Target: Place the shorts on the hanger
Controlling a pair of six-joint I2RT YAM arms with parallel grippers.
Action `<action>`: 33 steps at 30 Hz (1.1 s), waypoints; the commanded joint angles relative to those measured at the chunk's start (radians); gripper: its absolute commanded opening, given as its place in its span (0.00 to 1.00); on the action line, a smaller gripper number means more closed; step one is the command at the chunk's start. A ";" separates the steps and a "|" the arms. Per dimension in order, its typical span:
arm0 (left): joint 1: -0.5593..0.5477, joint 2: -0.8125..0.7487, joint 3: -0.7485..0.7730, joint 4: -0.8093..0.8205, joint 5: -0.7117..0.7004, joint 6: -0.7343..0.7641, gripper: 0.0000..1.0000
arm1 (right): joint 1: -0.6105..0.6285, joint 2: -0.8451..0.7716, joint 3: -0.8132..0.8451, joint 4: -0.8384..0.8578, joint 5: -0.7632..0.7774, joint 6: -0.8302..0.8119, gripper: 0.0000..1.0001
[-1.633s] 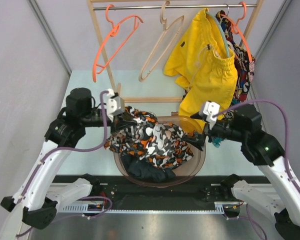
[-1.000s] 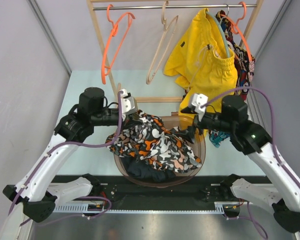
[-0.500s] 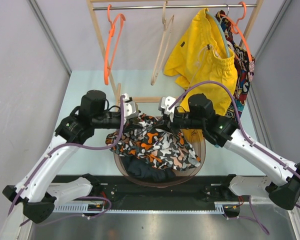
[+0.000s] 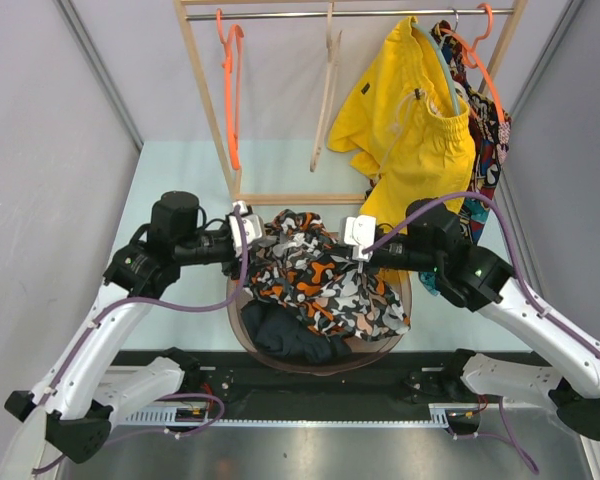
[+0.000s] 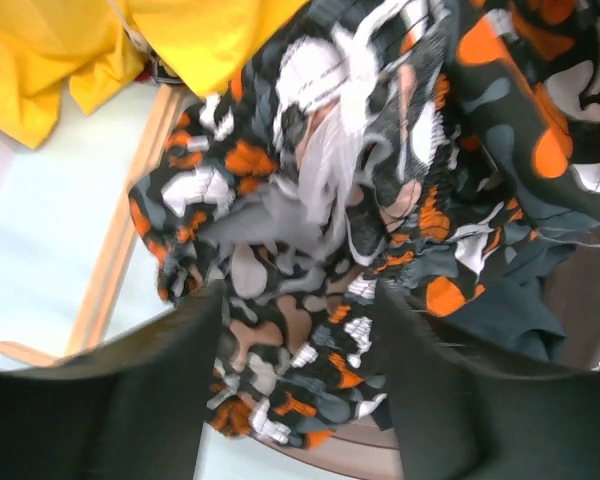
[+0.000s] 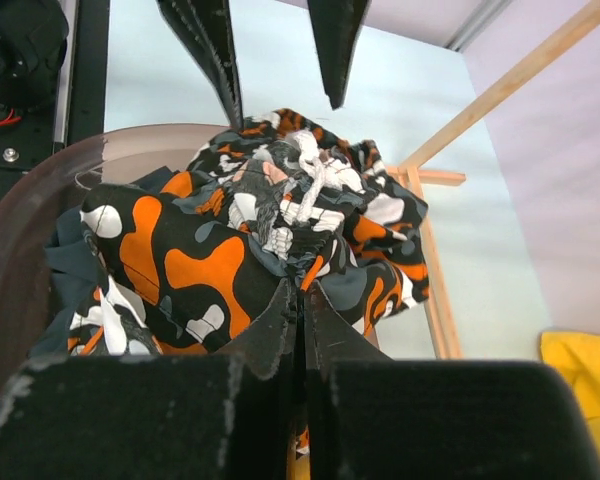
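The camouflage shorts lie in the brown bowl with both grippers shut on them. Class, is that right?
Not quite: only the right gripper is shut on the shorts; the left gripper is open, as the left wrist view shows. They don't lie in the brown bowl either; they are held up over it.

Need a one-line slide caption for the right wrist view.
Right gripper pinches the bunched camo shorts over the brown basin, open left gripper opposite.
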 commanded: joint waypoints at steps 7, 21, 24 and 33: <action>0.108 0.040 -0.048 0.121 -0.029 -0.034 0.84 | 0.036 -0.076 0.019 -0.049 -0.047 -0.153 0.00; 0.107 0.172 -0.005 0.309 -0.015 -0.244 0.12 | 0.062 -0.084 0.010 -0.136 -0.086 -0.187 0.05; 0.107 0.155 0.105 0.358 -0.015 -0.303 0.00 | 0.071 -0.056 -0.007 -0.230 -0.129 -0.153 0.58; -0.083 0.256 0.484 0.041 0.167 -0.125 0.04 | 0.015 -0.101 0.002 0.006 -0.038 0.113 1.00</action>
